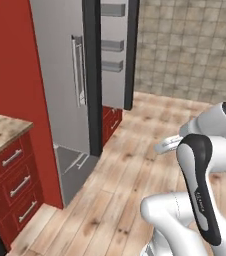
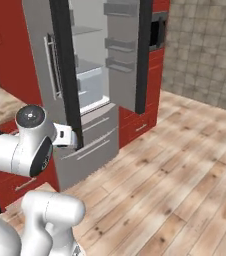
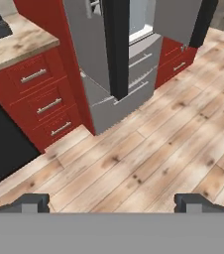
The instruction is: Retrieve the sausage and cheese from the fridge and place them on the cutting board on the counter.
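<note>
End effector [image 3: 112, 202]: jaws spread wide, empty, high over wood-plank floor [image 3: 158, 149]. Fridge [image 2: 92, 85]: tall, grey-silver, both doors swung open, dark door edges, vertical bar handle, grey shelves, two bottom drawers. Tabletop [image 3: 20, 42]: beige marbled stone over red cabinets [image 3: 39, 104], left of fridge. Tiled wall [image 1: 190, 47] behind.

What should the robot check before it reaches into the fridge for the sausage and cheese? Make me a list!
1. Fridge doors open: ok, both stand swung out, shelves showing.
2. Gripper open and empty: ok, the finger tips stand wide apart with floor between them.
3. Sausage and cheese spotted: cannot tell, neither is visible on the shelves from here.
4. Path to the fridge: ok, bare wooden floor ahead.
5. Hand aimed at the shelves: not ok, it looks down at the bottom drawers and floor.
</note>
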